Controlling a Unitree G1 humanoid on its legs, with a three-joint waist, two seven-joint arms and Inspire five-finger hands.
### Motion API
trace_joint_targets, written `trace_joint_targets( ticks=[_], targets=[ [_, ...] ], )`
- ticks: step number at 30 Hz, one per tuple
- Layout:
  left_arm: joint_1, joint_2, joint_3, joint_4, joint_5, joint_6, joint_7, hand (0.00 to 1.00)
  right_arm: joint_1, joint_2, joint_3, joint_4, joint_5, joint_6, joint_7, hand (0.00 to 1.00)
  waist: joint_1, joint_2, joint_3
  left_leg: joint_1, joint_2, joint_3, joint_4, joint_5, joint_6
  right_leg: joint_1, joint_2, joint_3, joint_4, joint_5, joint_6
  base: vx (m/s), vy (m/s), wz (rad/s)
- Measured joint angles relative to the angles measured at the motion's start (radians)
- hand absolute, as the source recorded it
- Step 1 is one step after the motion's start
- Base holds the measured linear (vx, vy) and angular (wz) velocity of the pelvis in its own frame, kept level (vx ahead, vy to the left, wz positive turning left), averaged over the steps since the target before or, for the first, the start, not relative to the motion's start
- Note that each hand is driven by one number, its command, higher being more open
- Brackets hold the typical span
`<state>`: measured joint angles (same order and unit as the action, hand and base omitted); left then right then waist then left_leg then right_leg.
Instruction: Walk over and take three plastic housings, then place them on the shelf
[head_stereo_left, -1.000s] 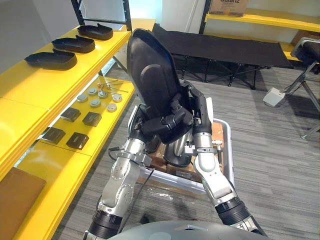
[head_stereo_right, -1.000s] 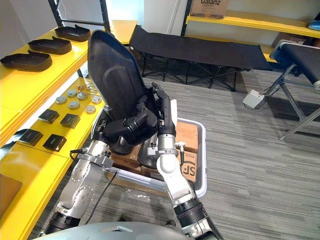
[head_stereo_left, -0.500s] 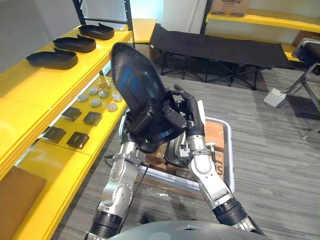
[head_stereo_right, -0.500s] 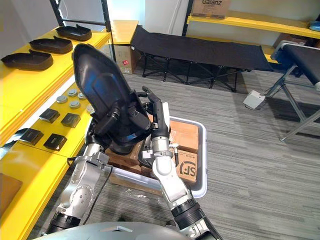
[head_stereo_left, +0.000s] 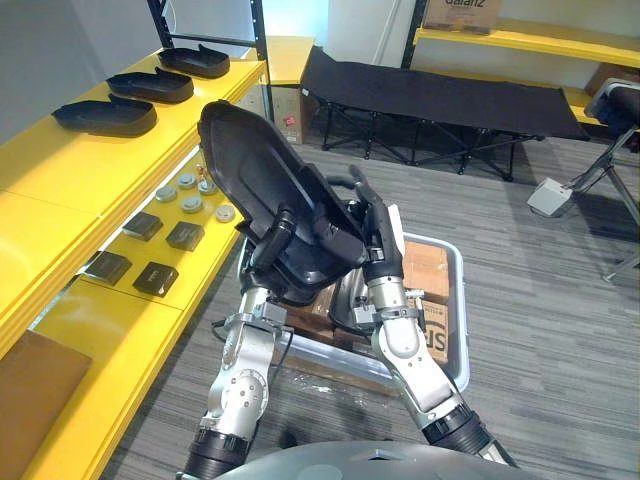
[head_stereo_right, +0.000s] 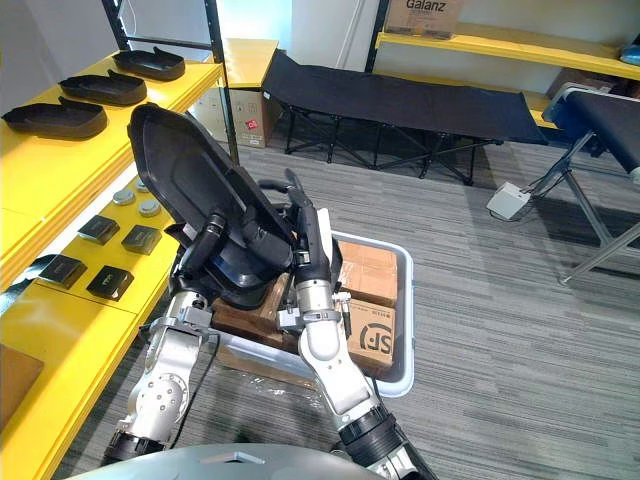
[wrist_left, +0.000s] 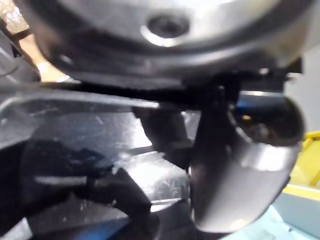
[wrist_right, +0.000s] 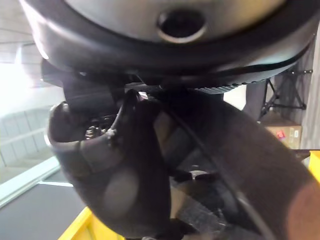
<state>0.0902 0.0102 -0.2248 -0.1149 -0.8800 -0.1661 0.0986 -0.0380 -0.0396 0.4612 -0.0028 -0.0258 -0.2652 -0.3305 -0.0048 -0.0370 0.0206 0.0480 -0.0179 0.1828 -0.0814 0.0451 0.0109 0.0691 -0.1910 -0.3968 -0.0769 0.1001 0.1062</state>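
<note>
Black plastic formed the large housing (head_stereo_left: 262, 180) held tilted in the middle of the frame. Its narrower end pointed toward the upper left, above a grey crate (head_stereo_left: 456, 300) on the carpeted floor (head_stereo_left: 540, 330). The left robot hand (head_stereo_left: 285, 240), on the arm from the lower left, had its fingers curled over the housing's lower part and gripped it. The right robot hand (head_stereo_left: 378, 235), on the arm from the lower centre, had its fingers partly bent. They stood behind the housing's right edge, with the thumb over its inner side, spread rather than clenched.

Inside the crate sat a brown cardboard box (head_stereo_left: 432, 270) toward the right side. Just left of it was a dark rounded part (head_stereo_left: 345, 300), partly hidden beneath the held housing and the arms.

At the upper left of the frame ran a yellow upper shelf (head_stereo_left: 60, 170). Three more black housings lay on it in a row, apart from one another: the near shelf housing (head_stereo_left: 104, 117), the middle shelf housing (head_stereo_left: 150, 87) and the far shelf housing (head_stereo_left: 194, 62). On the yellow lower shelf (head_stereo_left: 120, 330) below lay a cluster of silver discs (head_stereo_left: 190, 205). Nearer the lower left were flat black square pads (head_stereo_left: 184, 236).

A black folding cot (head_stereo_left: 450, 95) stood across the upper right, well apart from the crate.

Both wrist views were too close to the glossy dark plastic to tell more.
</note>
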Motion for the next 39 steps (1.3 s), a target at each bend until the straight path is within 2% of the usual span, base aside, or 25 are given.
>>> trace_joint_targets(
  ticks=[4, 8, 14, 16, 19, 21, 22, 24, 31, 39],
  targets=[
    [0.000, -0.012, 0.002, -0.053, 0.193, -0.056, 0.100, 0.00, 0.036, -0.005, -0.001, 0.000, 0.053, 0.001, 0.058, 1.00, 0.001, -0.001, 0.000, 0.000, 0.001, 0.000, 0.000, 0.000, 0.000, 0.001, 0.001, 0.000, 0.000, 0.000, 0.000, 0.00, 0.000, 0.00],
    [-0.002, -0.022, 0.056, -0.098, 0.506, -0.101, 0.273, 0.00, 0.089, -0.004, -0.026, -0.022, 0.202, 0.027, 0.181, 1.00, 0.001, -0.001, 0.000, 0.002, 0.002, 0.003, 0.003, -0.002, -0.002, 0.002, 0.002, 0.005, 0.000, 0.000, 0.000, -0.01, 0.001, -0.02],
    [0.007, -0.021, 0.183, -0.104, 0.756, -0.102, 0.464, 0.00, 0.175, -0.004, -0.156, -0.124, 0.289, 0.040, 0.250, 1.00, 0.001, -0.005, 0.003, 0.006, 0.007, 0.022, 0.003, -0.015, -0.012, -0.007, 0.005, 0.025, 0.003, -0.003, -0.003, -0.01, 0.001, -0.10],
    [0.032, -0.022, 0.219, -0.107, 0.892, -0.095, 0.534, 0.00, 0.202, -0.003, -0.214, -0.148, 0.353, 0.040, 0.275, 1.00, -0.002, -0.007, 0.004, 0.006, 0.009, 0.036, 0.004, -0.018, -0.012, -0.016, 0.007, 0.039, 0.005, -0.003, -0.004, -0.01, -0.001, -0.18],
    [0.063, -0.014, 0.232, -0.107, 1.063, -0.056, 0.575, 0.00, 0.256, -0.003, -0.290, -0.159, 0.434, 0.042, 0.288, 1.00, -0.005, -0.007, 0.005, 0.006, 0.010, 0.046, 0.005, -0.018, -0.010, -0.019, 0.008, 0.047, 0.003, -0.003, -0.004, 0.01, -0.005, -0.08],
    [0.083, -0.007, 0.231, -0.107, 1.103, -0.045, 0.571, 0.00, 0.293, -0.002, -0.323, -0.159, 0.436, 0.050, 0.288, 1.00, -0.014, -0.006, 0.006, 0.005, 0.010, 0.050, 0.005, -0.019, -0.010, -0.020, 0.009, 0.049, 0.001, -0.003, -0.004, 0.01, -0.010, -0.08],
    [0.104, -0.004, 0.232, -0.107, 1.098, -0.045, 0.555, 0.00, 0.316, -0.002, -0.344, -0.150, 0.436, 0.079, 0.288, 1.00, -0.028, -0.006, 0.009, 0.005, 0.012, 0.056, 0.005, -0.021, -0.011, -0.025, 0.010, 0.057, 0.001, -0.003, -0.004, 0.00, -0.013, -0.15],
    [0.116, -0.004, 0.231, -0.107, 1.068, -0.046, 0.533, 0.00, 0.335, 0.000, -0.361, -0.133, 0.435, 0.084, 0.287, 1.00, -0.028, -0.006, 0.012, 0.005, 0.013, 0.063, 0.005, -0.024, -0.011, -0.030, 0.011, 0.070, 0.001, -0.003, -0.004, 0.00, -0.013, -0.18],
    [0.166, -0.013, 0.191, -0.082, 0.789, -0.099, 0.373, 0.00, 0.378, 0.006, -0.393, 0.046, 0.420, 0.148, 0.246, 1.00, -0.034, 0.001, 0.026, 0.010, 0.016, 0.077, 0.002, -0.029, -0.014, -0.034, 0.016, 0.084, 0.000, -0.004, -0.004, -0.01, -0.021, -0.06],
    [0.166, -0.010, 0.193, -0.080, 0.729, -0.142, 0.311, 0.00, 0.365, 0.005, -0.392, 0.048, 0.385, 0.150, 0.223, 1.00, -0.030, 0.009, 0.034, 0.014, 0.020, 0.090, 0.004, -0.031, -0.015, -0.036, 0.019, 0.096, 0.000, -0.003, -0.004, -0.03, -0.023, -0.04]
  ],
)
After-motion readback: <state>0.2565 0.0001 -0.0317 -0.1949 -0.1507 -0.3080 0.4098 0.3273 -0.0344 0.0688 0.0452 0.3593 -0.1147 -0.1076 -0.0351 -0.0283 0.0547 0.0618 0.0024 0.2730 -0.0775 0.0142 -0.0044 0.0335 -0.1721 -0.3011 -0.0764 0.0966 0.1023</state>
